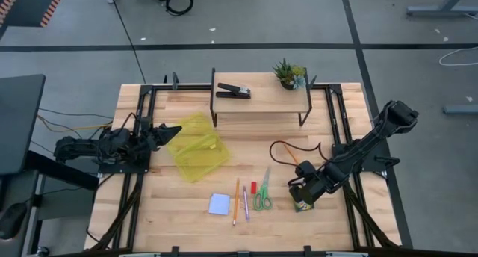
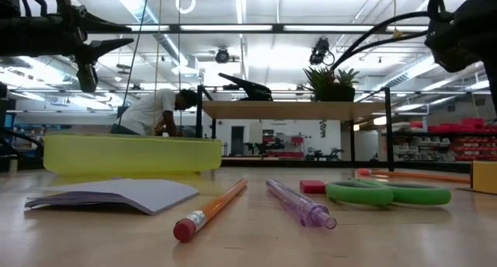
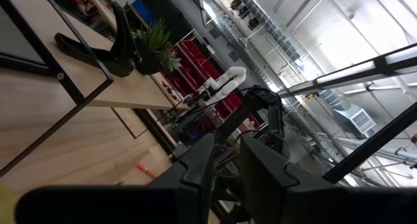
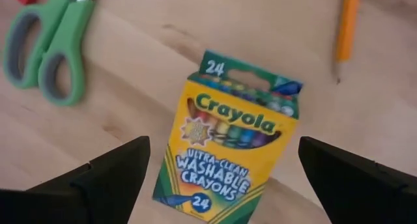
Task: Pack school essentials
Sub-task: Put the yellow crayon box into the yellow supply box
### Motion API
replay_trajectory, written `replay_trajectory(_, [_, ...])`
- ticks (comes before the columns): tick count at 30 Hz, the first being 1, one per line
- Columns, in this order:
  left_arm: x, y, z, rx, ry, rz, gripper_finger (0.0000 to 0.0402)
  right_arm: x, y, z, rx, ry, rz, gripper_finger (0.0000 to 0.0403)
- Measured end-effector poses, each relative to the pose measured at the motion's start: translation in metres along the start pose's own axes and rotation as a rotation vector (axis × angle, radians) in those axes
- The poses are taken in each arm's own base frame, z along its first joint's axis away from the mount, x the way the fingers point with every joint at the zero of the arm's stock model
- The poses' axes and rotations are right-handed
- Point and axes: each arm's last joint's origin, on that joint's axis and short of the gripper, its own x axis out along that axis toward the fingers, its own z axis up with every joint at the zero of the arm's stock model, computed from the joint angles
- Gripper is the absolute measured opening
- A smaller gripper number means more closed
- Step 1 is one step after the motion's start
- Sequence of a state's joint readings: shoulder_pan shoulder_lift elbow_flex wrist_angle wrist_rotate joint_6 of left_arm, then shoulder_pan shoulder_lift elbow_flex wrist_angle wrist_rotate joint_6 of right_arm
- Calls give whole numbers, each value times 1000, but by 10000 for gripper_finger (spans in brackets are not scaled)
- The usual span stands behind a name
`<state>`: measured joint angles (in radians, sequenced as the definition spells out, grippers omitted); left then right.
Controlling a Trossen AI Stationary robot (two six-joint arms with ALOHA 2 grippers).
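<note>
The yellow-green crayon box lies flat on the table. My right gripper hovers open above it, one finger on each side, touching nothing. Left of the box lie the green-handled scissors, red eraser, pink pen, an orange pencil and the pale blue notepad. A second orange pencil lies beyond the box. A translucent yellow case rests on the table's left half. My left gripper hangs above its left edge, fingers a narrow gap apart, empty.
A raised wooden shelf on black legs stands at the far edge, carrying the black stapler and the small potted plant. A black cable loops in the air above the table near the right arm. A person stands in the room behind.
</note>
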<state>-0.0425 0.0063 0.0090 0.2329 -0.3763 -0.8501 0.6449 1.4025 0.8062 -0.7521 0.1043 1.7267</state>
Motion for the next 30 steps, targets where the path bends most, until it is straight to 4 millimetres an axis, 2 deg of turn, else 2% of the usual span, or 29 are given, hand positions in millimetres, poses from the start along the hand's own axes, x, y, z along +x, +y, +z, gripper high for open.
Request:
replay_trajectory(12, [0,1,-1,6,13,15,86,9,13,-10,102,140,62,399])
replay_trajectory(20, [0,2,-1,-4,14,16,86,15,6,-12,132,150,-39,399])
replay_trajectory(25, [0,2,-1,-13,14,16,84,15,7,-12,127,150,-30,399])
replay_trajectory(30, [0,2,-1,-13,14,16,89,15,11,-10,57,70,30,399])
